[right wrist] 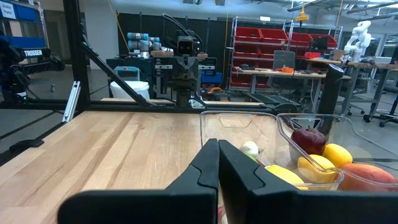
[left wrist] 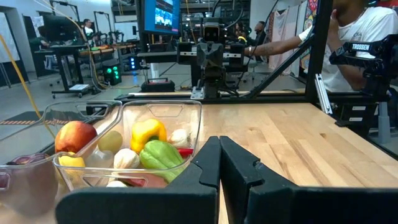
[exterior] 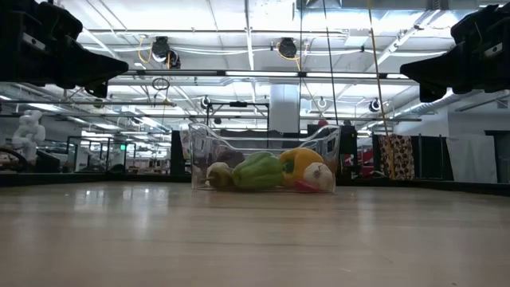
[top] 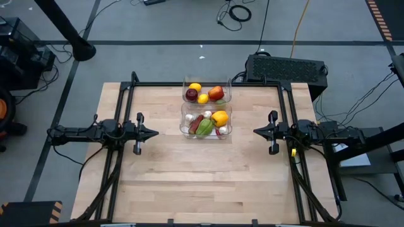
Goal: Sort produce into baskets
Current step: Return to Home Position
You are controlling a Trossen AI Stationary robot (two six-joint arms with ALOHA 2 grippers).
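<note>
The table (top: 202, 183) is pale, smooth wood. The top basket (top: 207, 82) and bottom basket (top: 189, 110) are clear, shiny plastic.

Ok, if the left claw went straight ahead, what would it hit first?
Probably the right claw, facing it across the table; the left claw sits higher than the near bin, though depth is unclear.

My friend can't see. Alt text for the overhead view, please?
A clear far bin of lemons and apples and a near bin of peppers and garlic sit one behind the other on the table. The left gripper and right gripper, both shut, flank the near bin.
</note>
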